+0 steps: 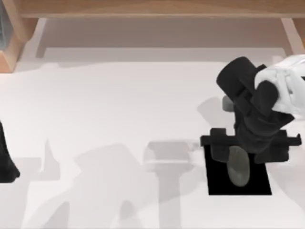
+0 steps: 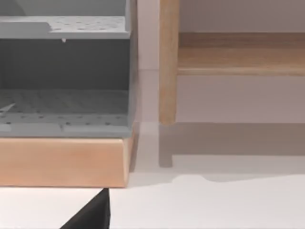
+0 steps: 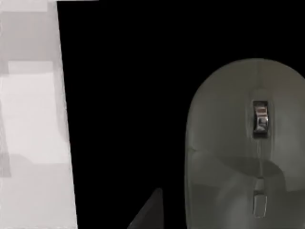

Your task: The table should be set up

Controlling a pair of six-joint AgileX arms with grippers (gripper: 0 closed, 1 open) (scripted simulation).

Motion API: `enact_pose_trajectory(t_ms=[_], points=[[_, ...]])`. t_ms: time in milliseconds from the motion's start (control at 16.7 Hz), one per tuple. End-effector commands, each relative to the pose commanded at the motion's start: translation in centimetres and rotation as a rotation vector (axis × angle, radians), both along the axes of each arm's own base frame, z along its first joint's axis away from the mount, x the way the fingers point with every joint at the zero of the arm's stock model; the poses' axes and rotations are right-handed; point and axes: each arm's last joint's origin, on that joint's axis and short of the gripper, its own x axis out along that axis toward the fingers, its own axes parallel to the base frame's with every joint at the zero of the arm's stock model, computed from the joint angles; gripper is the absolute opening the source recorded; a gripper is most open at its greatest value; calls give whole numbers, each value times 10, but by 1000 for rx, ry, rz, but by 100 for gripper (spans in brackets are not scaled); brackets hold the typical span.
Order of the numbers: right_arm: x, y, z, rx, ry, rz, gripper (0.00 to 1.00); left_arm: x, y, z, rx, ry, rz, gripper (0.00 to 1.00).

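Hovering over the black pad point(image 1: 239, 183) at the near right of the table point(image 1: 119, 105), the right gripper point(image 1: 238, 155) is spreading wide, gripping nothing; the mouse point(image 1: 238, 167) is lying centred on the pad. The left arm point(image 1: 7, 157) is idling at the left edge.

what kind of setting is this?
Likely a simulated desk workspace: a white table with a mouse lying on a black pad, wooden framing along the far edge and a grey shelf unit. The right gripper is over the mouse; the left arm sits at the left edge.
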Motion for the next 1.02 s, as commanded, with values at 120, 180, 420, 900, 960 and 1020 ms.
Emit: enact_pose_trajectory(t_ms=[120, 180, 420, 900, 960, 1020], points=[[0, 0, 0, 0, 0, 0, 100, 0, 0, 0, 0, 0, 0, 100], [0, 0, 0, 0, 0, 0, 100, 0, 0, 0, 0, 0, 0, 100], [0, 0, 0, 0, 0, 0, 100, 0, 0, 0, 0, 0, 0, 100], [13, -16, 7, 65, -55, 15, 100, 0, 0, 0, 0, 0, 0, 100], [20, -24, 9, 92, -83, 26, 100, 0, 0, 0, 0, 0, 0, 100], [27, -34, 12, 121, -122, 41, 100, 0, 0, 0, 0, 0, 0, 100]])
